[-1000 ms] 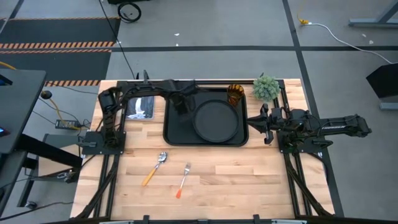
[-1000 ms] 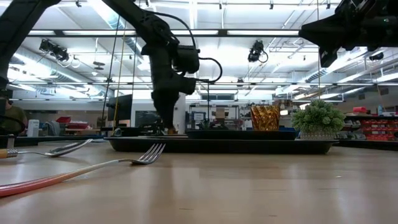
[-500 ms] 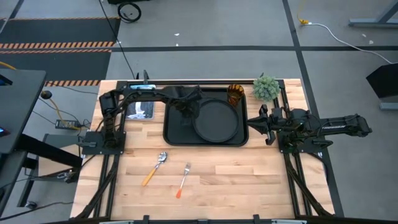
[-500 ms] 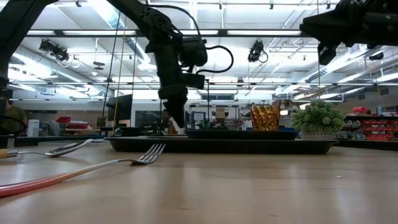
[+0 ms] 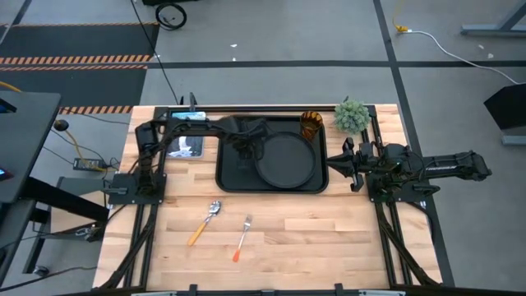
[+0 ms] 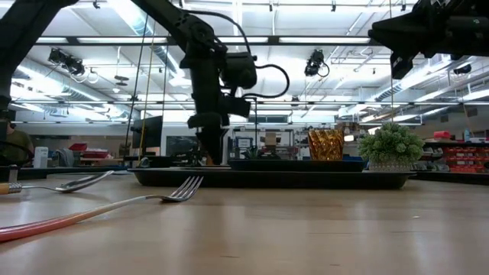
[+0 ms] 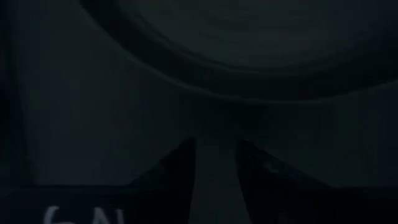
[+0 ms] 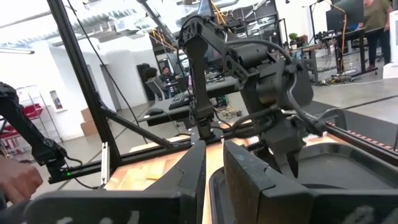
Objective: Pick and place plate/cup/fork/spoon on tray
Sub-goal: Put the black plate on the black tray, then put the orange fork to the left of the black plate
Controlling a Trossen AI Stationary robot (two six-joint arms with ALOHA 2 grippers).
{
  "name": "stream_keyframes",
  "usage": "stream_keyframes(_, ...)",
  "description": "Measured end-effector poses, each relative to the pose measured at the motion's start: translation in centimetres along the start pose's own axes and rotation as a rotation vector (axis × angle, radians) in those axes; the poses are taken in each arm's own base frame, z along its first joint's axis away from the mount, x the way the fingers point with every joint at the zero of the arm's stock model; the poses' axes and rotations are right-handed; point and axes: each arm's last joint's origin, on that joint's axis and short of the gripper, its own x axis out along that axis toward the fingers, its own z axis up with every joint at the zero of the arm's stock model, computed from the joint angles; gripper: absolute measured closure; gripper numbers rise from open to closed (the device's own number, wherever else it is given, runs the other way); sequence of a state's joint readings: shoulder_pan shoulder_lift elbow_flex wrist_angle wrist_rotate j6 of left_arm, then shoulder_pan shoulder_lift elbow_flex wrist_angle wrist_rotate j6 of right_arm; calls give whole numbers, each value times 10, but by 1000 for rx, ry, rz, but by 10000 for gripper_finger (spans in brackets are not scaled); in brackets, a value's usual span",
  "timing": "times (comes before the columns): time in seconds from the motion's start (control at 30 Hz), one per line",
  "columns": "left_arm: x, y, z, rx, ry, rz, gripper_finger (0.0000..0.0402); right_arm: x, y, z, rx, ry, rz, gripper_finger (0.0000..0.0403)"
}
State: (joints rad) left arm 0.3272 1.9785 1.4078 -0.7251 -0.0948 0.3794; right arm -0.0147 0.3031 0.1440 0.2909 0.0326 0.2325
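The black tray (image 5: 230,182) lies at the table's middle far side. The round black plate (image 5: 286,158) rests flat in its right half, and the amber cup (image 5: 311,125) stands upright in its far right corner. My left gripper (image 5: 246,154) is low over the tray's left part, just beside the plate's left rim (image 7: 186,68), fingers pointing down and a narrow gap apart (image 7: 214,146). My right gripper (image 5: 333,163) waits nearly shut, raised by the tray's right edge. The spoon (image 5: 205,220) and the fork (image 5: 242,236) lie flat on the table nearer the front.
A small green plant (image 5: 352,115) stands at the far right, next to the cup. A flat shiny object (image 5: 185,144) lies left of the tray under my left arm. Bare wood shows around the fork and spoon at the front.
My left gripper has gone a little toward the table's near edge and toward the plate, over the tray's left part, and has turned about its wrist. The plate, cup, fork and spoon have stayed where they were.
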Motion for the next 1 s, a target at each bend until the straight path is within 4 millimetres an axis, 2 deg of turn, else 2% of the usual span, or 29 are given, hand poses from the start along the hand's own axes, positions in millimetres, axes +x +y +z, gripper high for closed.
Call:
stream_keyframes(0.13, 6, -6, 6, 12, -28, 4, 281, 0, 0, 0, 2, 2, 7, 339)
stream_keyframes(0.37, 5, -21, 16, 43, -85, -8, 281, 0, 0, 1, 1, -5, 8, 339)
stream_keyframes(0.5, 0, -33, 11, 22, 17, -52, 281, 0, 0, 1, 9, -4, 9, 339)
stream_keyframes(0.6, -17, -44, 11, -77, 102, -118, 281, 0, 1, 0, 9, 1, 16, 339)
stream_keyframes(0.8, -54, -92, 26, -204, 172, -337, 281, 0, 1, 1, -5, -10, 20, 339)
stream_keyframes(1.0, -66, -149, 36, -388, 171, -352, 281, 0, 1, 0, -7, 10, 40, 339)
